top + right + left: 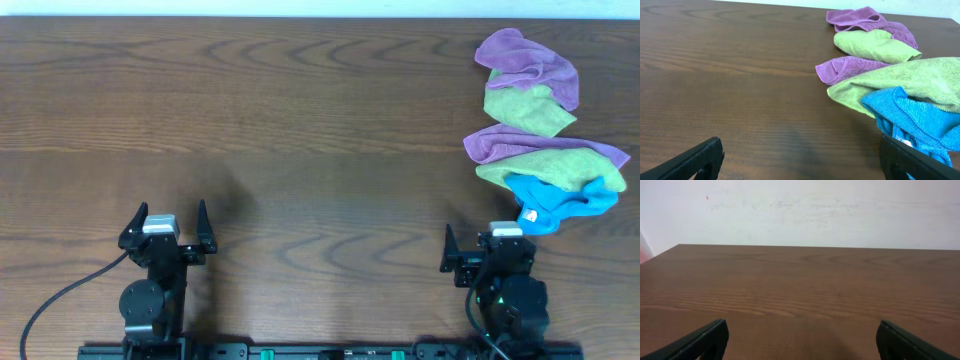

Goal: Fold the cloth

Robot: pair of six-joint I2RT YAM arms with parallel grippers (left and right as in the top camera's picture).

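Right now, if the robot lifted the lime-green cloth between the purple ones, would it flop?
Probably flops: the lime-green cloth lies in soft rumpled folds, so likely limp and light. The far purple cloth touches it and may drag along.

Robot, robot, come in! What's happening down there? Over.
Left hand open, right hand open, both empty. Lime-green cloth bunched, right side, untouched. Upper purple cloth and lower purple cloth touch it; blue cloth beside right hand.
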